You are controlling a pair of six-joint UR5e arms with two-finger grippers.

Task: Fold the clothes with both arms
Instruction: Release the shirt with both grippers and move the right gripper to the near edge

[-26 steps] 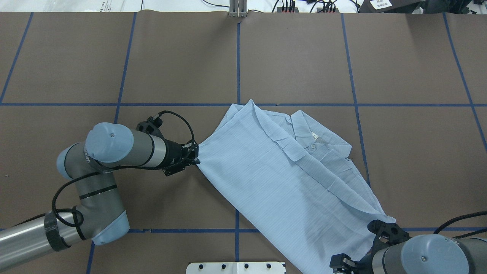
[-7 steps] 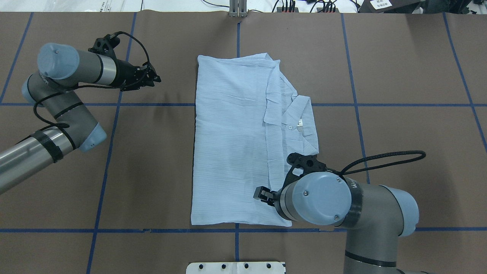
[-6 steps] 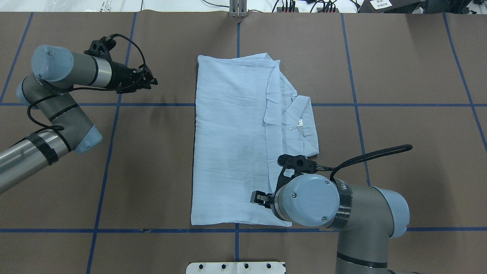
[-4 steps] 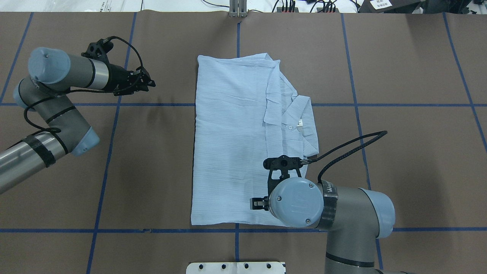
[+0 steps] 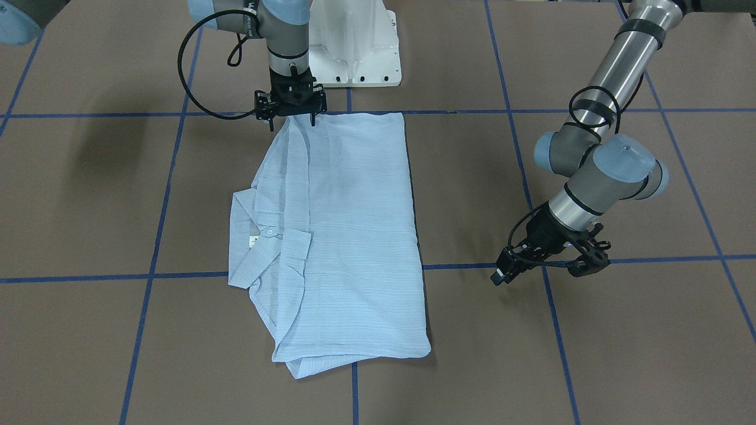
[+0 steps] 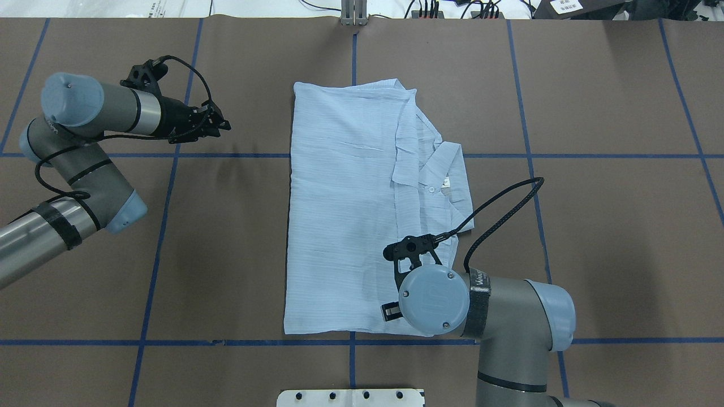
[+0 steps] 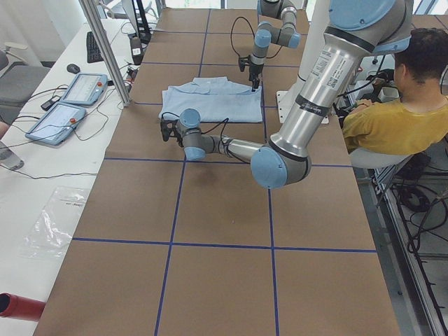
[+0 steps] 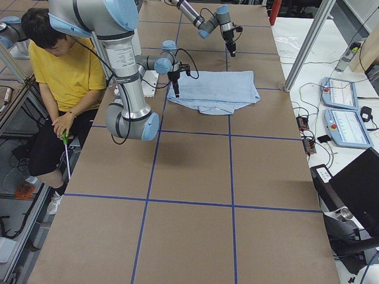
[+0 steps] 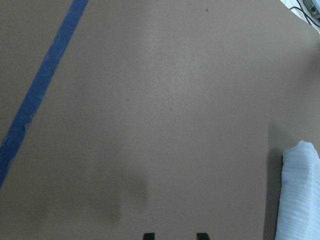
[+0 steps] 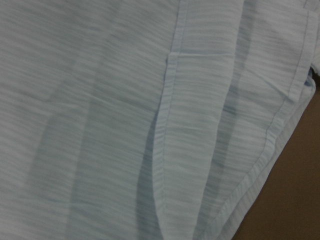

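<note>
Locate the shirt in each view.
Front-facing: shirt centre, collar left.
Overhead: shirt centre, collar right.
Exterior left: shirt upper middle.
Exterior right: shirt upper middle.
Left wrist: shirt edge, lower right.
Right wrist: shirt fills most of frame.
Landmark: blue tape line under the shirt, exterior views.

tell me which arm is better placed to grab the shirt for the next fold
Right, probably. The right gripper hangs over the near corner of the shirt; the left gripper sits off the cloth, over bare table.
</note>
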